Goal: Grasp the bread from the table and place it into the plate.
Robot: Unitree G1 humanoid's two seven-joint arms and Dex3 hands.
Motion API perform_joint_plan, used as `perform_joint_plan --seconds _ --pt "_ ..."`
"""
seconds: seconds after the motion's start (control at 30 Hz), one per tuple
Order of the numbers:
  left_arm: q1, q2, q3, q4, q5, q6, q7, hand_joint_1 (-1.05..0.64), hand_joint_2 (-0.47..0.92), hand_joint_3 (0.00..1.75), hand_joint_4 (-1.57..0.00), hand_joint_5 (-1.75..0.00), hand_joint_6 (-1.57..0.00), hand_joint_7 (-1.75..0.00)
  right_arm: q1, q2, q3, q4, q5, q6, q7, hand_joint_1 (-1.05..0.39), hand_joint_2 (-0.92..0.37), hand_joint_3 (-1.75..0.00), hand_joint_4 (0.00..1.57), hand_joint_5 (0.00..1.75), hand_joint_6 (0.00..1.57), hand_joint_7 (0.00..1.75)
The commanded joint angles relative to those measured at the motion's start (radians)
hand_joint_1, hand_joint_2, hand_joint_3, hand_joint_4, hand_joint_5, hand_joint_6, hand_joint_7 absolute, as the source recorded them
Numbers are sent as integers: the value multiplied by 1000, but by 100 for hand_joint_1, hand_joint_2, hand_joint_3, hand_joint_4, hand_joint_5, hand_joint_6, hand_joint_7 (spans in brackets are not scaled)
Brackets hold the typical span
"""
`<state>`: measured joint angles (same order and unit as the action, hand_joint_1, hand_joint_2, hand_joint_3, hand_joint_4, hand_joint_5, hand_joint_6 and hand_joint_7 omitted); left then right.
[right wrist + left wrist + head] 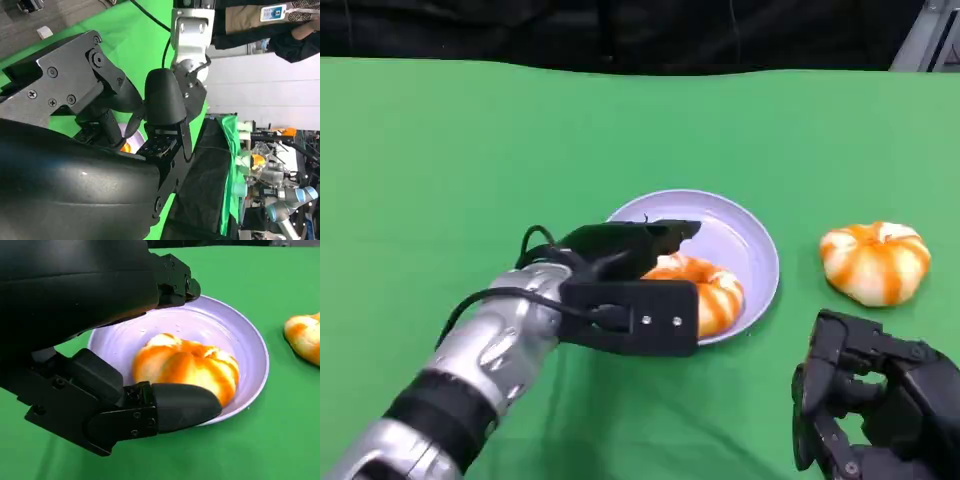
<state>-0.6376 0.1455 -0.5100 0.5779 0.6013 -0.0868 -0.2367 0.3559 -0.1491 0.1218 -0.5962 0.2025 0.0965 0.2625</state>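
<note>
My left hand (632,285) hovers over the lilac plate (750,245), fingers apart and released, around the bread (187,365) lying in it; my right hand (875,410) rests empty near a second bun (875,260) on the green tabletop (440,170)

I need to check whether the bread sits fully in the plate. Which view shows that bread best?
The left wrist view: the bread in the plate lies whole inside the lilac plate. In the head view the left hand covers part of it. The right wrist view gives an orange sliver.
</note>
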Motion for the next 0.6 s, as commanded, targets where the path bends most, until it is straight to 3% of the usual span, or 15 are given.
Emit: perform_joint_plan --seconds 0.03,0.07,0.1,0.13,0.17,0.23,0.27,0.3,0.33,0.37,0.4,0.47,0.53,0.6 --pt "86 43 78 -163 -72 9 -13 -96 92 79 0 0 0 0 2 -6 -8 0 -3 -7 -3 -6 -50 -131 84 175 73 158" --pt "104 47 94 -197 -91 8 -16 -80 92 64 0 0 -5 -2 2 -6 -8 -1 -3 -5 -5 -6 -50 -131 84 175 73 158" --pt "128 55 115 -241 -104 -7 0 -75 92 58 0 0 -6 -2 0 -8 -7 -1 -3 -3 -4 -6 -50 -131 84 175 73 158" --pt "163 56 146 -291 -128 -34 32 -58 92 49 -5 -2 -17 -5 -2 -8 -7 0 -2 -2 -4 -6 -50 -131 84 175 73 158" --pt "197 52 179 -333 -164 -60 51 -27 92 43 -32 -10 -50 -11 -3 -8 -8 1 -2 -2 -4 -6 -50 -131 84 175 73 158" --pt "270 39 251 -419 -292 -97 34 -2 92 42 -62 -14 -82 -14 -6 -7 -7 3 -4 0 -7 -6 -50 -131 84 175 73 158" --pt "297 36 275 -457 -349 -96 10 6 90 50 -93 -21 -104 -18 -9 -5 -7 5 -6 -1 -9 -6 -50 -131 85 175 73 158" --pt "336 34 303 -515 -434 -77 -30 9 85 61 -107 -23 -114 -19 -11 -5 -7 6 -6 2 -9 -6 -50 -131 85 175 73 158" --pt "383 35 326 -581 -514 -55 -65 12 69 92 -121 -42 -125 -33 -14 -4 -8 8 -5 4 -9 -6 -50 -131 84 175 73 158" --pt "420 37 344 -633 -577 -30 -90 11 46 131 -118 -97 -119 -79 -15 -3 -9 10 -5 5 -10 -6 -51 -131 84 175 72 158" --pt "462 36 363 -696 -646 24 -112 10 38 146 -115 -124 -110 -108 -17 0 -9 13 -8 4 -15 -6 -51 -131 84 175 72 158" --pt "545 47 399 -831 -769 166 -135 7 34 156 -106 -161 -98 -145 -22 7 -10 27 -15 -7 -22 -6 -51 -130 84 175 73 159" --pt "636 71 450 -945 -916 292 -167 7 37 155 -103 -171 -91 -160 -30 7 -12 41 -15 -16 -20 -5 -51 -130 85 175 73 159" --pt "720 87 519 -1020 -1101 408 -202 3 49 136 -104 -174 -89 -172 -38 7 -16 54 -11 -22 -16 -5 -51 -131 85 175 74 159"
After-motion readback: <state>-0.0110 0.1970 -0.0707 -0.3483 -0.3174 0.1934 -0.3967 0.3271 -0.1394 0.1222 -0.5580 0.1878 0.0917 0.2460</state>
